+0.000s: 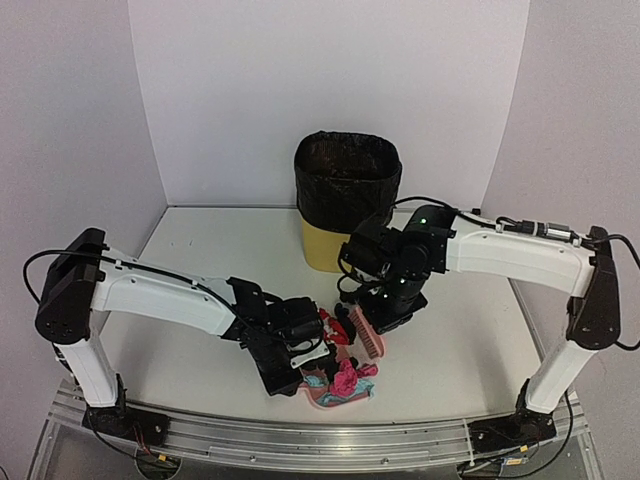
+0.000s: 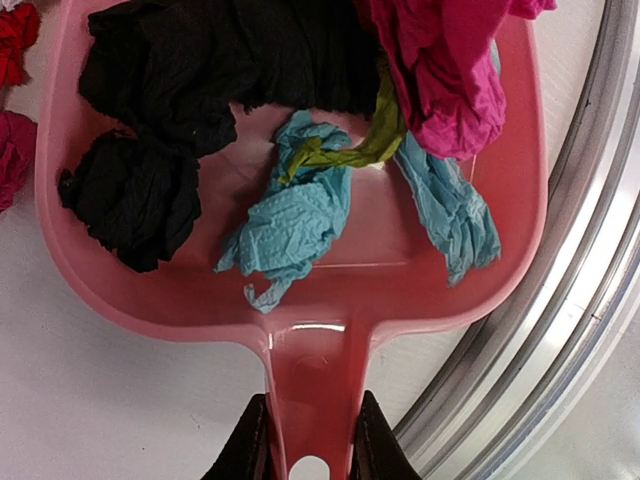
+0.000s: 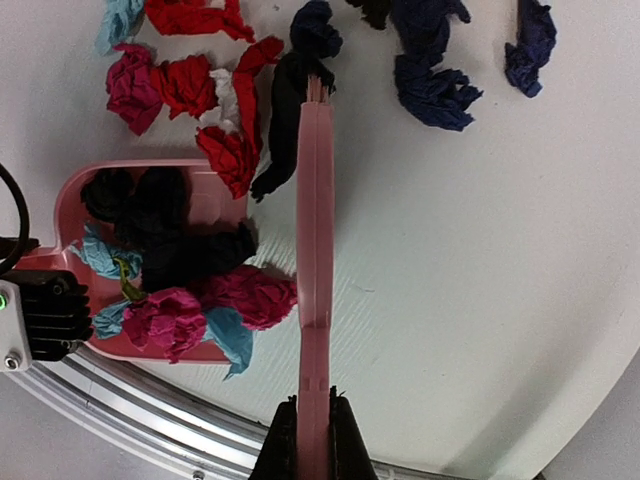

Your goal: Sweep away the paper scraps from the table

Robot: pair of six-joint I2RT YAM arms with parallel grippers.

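My left gripper [image 2: 308, 440] is shut on the handle of the pink dustpan [image 2: 160, 312], which lies flat on the table [image 1: 200, 250] near the front rail. The pan holds black [image 2: 150, 190], light blue [image 2: 295, 215] and pink [image 2: 450, 70] paper scraps. My right gripper [image 3: 313, 440] is shut on the pink brush [image 3: 313, 250], held just right of the pan's mouth. Loose scraps lie on the table past the pan: red [image 3: 225, 150], pink [image 3: 135, 85], black [image 3: 285, 100] and navy [image 3: 430, 80]. In the top view the brush [image 1: 368, 333] is beside this pile [image 1: 335, 325].
A yellow bin with a black liner [image 1: 347, 195] stands at the back centre, behind my right wrist. The metal rail [image 3: 150, 410] runs along the front edge, close beside the dustpan. White walls enclose the back and sides.
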